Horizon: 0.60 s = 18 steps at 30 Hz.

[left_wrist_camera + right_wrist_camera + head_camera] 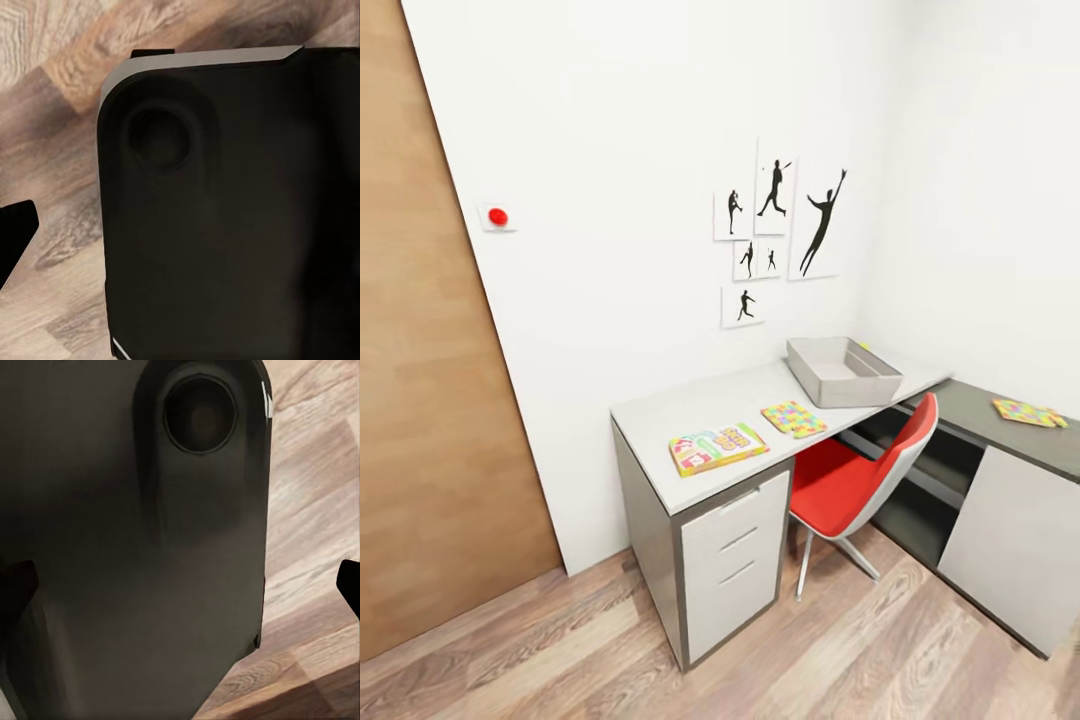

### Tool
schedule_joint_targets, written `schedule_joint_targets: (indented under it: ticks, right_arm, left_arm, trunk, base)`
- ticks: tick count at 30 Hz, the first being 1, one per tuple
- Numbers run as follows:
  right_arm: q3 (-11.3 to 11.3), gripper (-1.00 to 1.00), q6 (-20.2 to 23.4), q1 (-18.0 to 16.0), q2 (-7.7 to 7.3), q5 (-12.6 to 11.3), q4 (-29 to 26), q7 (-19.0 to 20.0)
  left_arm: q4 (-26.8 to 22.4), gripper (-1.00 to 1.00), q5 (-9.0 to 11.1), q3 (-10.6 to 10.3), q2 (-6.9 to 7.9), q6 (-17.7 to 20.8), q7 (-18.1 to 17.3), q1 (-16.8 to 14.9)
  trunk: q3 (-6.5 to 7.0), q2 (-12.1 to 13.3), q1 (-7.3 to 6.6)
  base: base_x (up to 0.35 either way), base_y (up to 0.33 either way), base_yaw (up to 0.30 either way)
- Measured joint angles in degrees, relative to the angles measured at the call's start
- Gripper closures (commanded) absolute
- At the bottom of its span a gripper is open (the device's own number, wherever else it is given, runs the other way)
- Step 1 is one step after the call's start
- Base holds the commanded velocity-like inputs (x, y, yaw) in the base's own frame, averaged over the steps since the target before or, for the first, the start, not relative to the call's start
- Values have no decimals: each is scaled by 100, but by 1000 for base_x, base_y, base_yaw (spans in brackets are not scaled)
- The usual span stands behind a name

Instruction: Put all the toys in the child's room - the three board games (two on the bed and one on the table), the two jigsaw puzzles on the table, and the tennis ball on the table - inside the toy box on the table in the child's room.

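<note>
In the head view the table (660, 415) stands against the white wall of the child's room. Toward its far end sits the light grey toy box (843, 371); its inside looks bare. A white and green board game (717, 447) lies near the table's front corner. One bright jigsaw puzzle (793, 418) lies between it and the box. The other jigsaw puzzle (1028, 411) rests on the dark side wing. A yellow-green speck, perhaps the tennis ball (863, 346), peeks from behind the box. My right gripper (181, 585) is open over my dark base. My left gripper (180, 232) shows one wide-set fingertip (15, 232).
A red chair (860, 480) is tucked under the table between the drawer unit (735, 560) and the side cabinet (1015, 540). A wooden door (420, 350) takes up the left. Black silhouette pictures (780, 225) hang above the table. Wood plank floor (560, 660) lies before it.
</note>
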Motion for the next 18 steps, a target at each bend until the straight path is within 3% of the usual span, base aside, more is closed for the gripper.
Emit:
schedule_joint_targets:
  ticks: [18]
  right_arm:
    - [0,-100,-87,-1,0,0,0,0]
  left_arm:
    - [0,-100,0,-16,0,0,0,1]
  trunk:
    - [0,0,0]
  base:
    - [0,0,-261]
